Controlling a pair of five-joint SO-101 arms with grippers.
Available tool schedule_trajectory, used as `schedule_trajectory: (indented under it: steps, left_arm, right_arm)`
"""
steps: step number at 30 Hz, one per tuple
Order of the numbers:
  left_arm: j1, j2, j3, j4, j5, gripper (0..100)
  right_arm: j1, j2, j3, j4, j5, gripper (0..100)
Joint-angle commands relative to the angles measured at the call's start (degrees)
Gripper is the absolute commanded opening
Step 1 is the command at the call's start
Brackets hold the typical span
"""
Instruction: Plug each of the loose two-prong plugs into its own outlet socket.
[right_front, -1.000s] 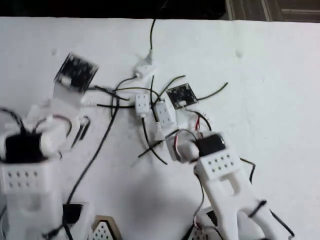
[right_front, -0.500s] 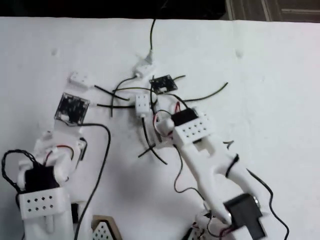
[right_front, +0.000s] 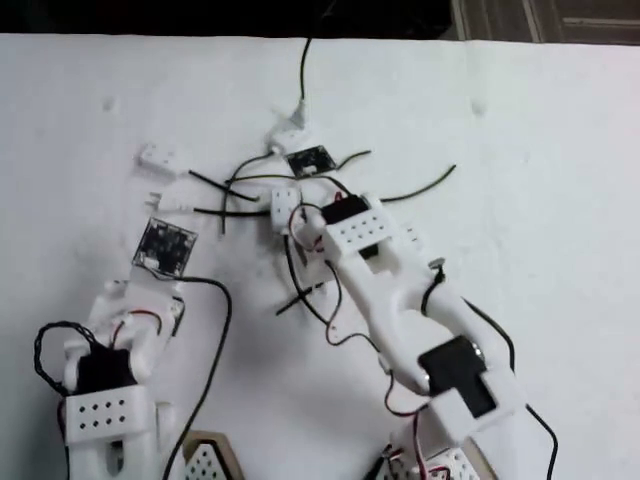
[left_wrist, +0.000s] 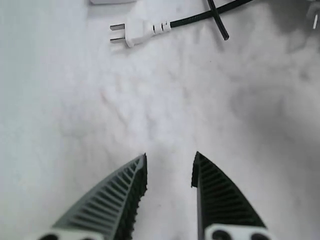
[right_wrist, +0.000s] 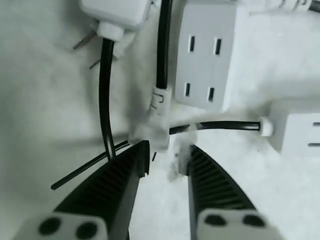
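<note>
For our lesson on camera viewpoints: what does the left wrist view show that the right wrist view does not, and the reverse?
Left wrist view, not the right: a loose two-prong plug lying on bare table, well ahead of the left pincer. Right wrist view, not the left: a white outlet block with empty sockets, and a white plug just ahead of the right pincer. Both: the white table, black cords and an open pincer.
</note>
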Motion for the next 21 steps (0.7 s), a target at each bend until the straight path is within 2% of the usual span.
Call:
schedule_trajectory:
  steps: [1, 11, 21]
  left_arm:
    - [-0.31, -1.36, 0.53, -0.53, -0.53, 16]
    - [-0.40, -1.36, 0.97, -0.53, -0.53, 16]
    - [-0.40, -1.36, 1.05, -0.53, -0.53, 16]
  right_arm:
    - [-0.48, 1.80, -4.13, 0.04, -0.53, 9.9]
    - [-0.66, 8.66, -8.88, 0.04, -0.53, 9.9]
    - [-4.18, 11.21, -10.64, 0.31, -0.62, 9.9]
